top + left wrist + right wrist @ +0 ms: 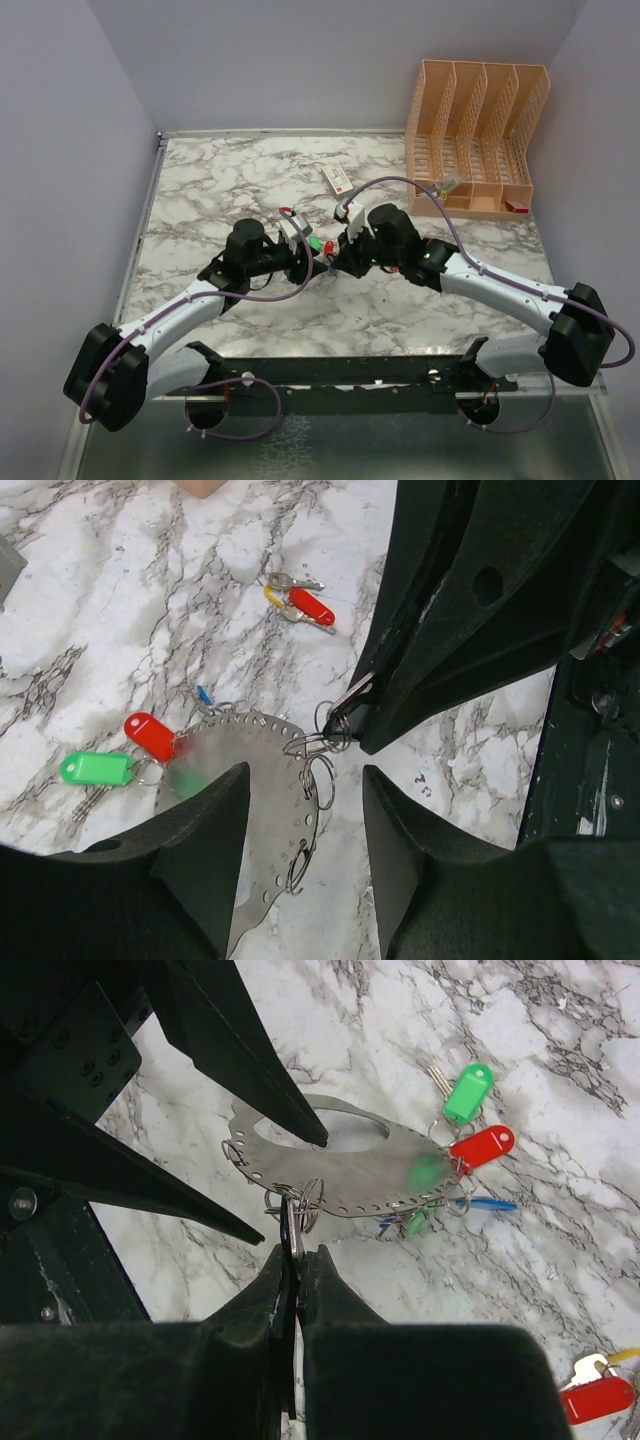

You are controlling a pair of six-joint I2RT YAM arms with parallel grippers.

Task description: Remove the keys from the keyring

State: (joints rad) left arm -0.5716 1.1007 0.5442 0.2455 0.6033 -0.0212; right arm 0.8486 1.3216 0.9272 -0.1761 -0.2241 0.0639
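Note:
The keyring (262, 765) is a curved grey metal band with a row of holes, and it hangs well above the marble. Green (97, 769), red (150, 736) and blue (204, 696) keys dangle from its far side. My right gripper (298, 1255) is shut on a thin dark key that hangs from a split ring (310, 1203) on the band's edge. My left gripper (305, 780) is open, its fingers straddling the band's near end. The left finger covers part of the band, and the right finger stands apart from it. The top view shows both grippers meeting at the table's middle (322, 258).
A loose red key with a yellow one (303, 604) lies on the marble beyond the band. A white box with a red mark (337, 178) lies further back. An orange file rack (478, 135) stands at the back right. Grey walls enclose the table.

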